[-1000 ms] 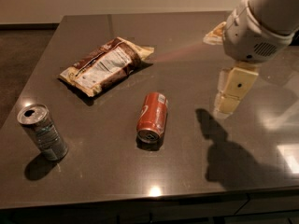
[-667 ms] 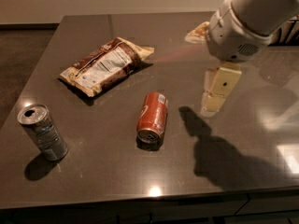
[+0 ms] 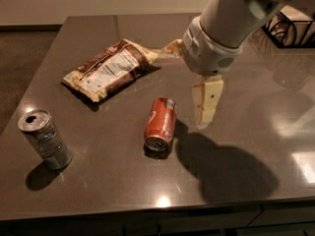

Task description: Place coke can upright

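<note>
The coke can [image 3: 160, 123], red-orange with white lettering, lies on its side in the middle of the dark table [image 3: 98, 191], its silver end facing the front edge. My gripper [image 3: 182, 87] hangs above the table just right of the can and slightly behind it. Its fingers are spread open and hold nothing. One tan finger [image 3: 205, 102] points down beside the can without touching it. The other finger [image 3: 169, 49] points left toward the snack bag.
A silver-grey can [image 3: 44, 139] stands upright at the front left. A brown snack bag [image 3: 108, 68] lies flat behind the coke can. A black wire basket [image 3: 290, 28] sits at the back right corner. The table's front edge runs close below the cans.
My arm and gripper have moved left, from the right side of the table to close beside the coke can. The cans and the bag have not moved.
</note>
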Controlling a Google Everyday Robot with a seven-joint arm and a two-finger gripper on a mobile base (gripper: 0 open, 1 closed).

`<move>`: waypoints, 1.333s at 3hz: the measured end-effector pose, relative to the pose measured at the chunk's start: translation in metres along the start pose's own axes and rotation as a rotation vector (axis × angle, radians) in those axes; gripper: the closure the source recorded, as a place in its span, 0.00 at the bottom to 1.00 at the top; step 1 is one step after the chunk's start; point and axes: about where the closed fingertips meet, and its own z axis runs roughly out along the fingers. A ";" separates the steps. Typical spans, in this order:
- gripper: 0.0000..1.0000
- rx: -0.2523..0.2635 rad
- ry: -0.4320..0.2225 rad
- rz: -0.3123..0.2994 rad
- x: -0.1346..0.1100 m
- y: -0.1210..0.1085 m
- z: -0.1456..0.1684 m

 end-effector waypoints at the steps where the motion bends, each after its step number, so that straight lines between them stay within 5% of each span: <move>1: 0.00 -0.027 -0.018 -0.173 -0.009 0.001 0.014; 3: 0.00 -0.132 0.012 -0.482 -0.027 0.015 0.043; 4: 0.00 -0.175 0.052 -0.575 -0.034 0.026 0.053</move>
